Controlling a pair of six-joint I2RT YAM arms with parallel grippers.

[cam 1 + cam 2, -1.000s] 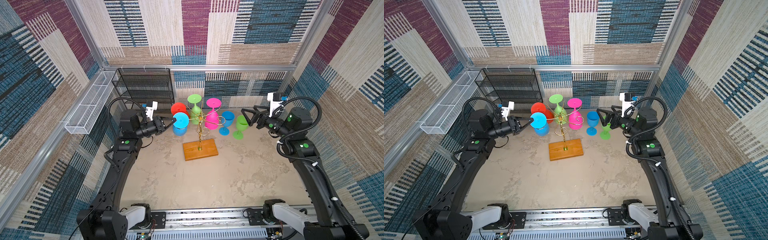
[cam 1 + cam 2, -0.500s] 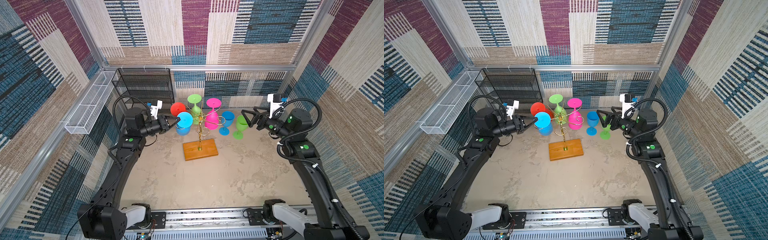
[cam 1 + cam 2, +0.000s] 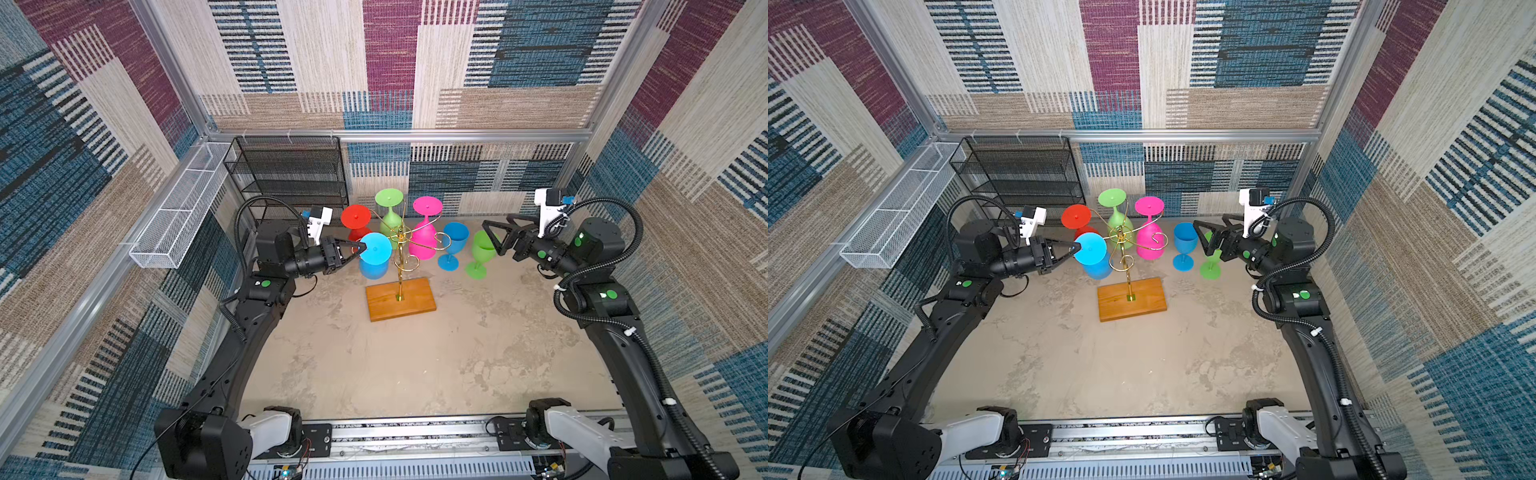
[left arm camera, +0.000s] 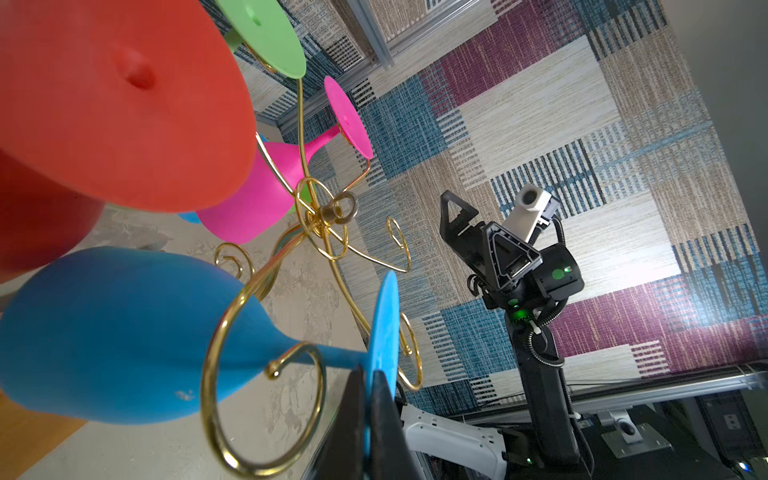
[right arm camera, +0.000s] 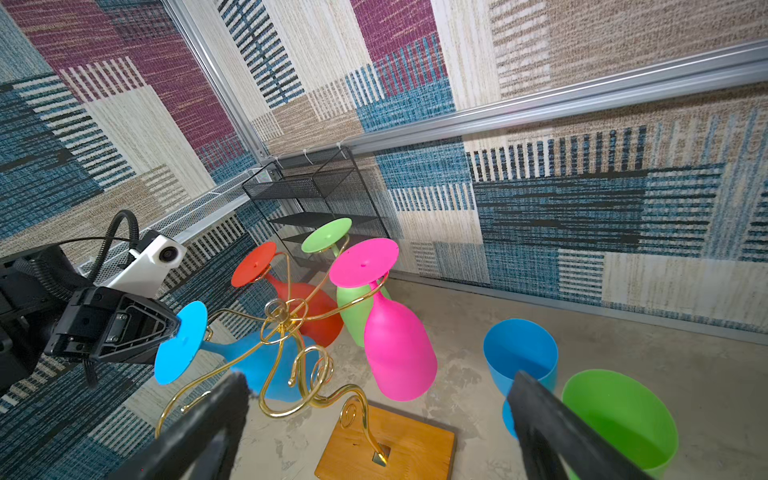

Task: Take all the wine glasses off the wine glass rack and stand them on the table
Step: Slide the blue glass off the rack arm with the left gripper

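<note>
Count: one wine glass rack (image 3: pixel 401 297), a thin gold metal post with curled scroll arms on a rectangular orange-brown wooden base. There are six plastic wine glasses.

Three hang inverted on the rack: a red wine glass, a green one (image 3: pixel 389 198) and a pink one (image 3: pixel 422 245). A light blue one is held inverted, off its arm. Two stand upright just right of the rack: a blue glass (image 3: pixel 456 237) and a green glass (image 3: pixel 482 247).

The left end effector (image 3: pixel 362 248) is pinching the rim of the light blue glass's foot disc. That glass is on the rack's left side, with its stem out of the gold curl. The right end effector (image 3: pixel 496 224) is spread wide and holds nothing. It is just beside the upright green glass.

The surface (image 3: pixel 374 365) is mottled beige and stone-like. The rack stands toward its rear centre. One black mesh shelf unit (image 3: pixel 291 170) occupies the rear left corner. One long white wire basket (image 3: pixel 178 220) is fixed along the left wall. The walls are woven patchwork panels in blue, maroon and beige, set in an aluminium frame.
</note>
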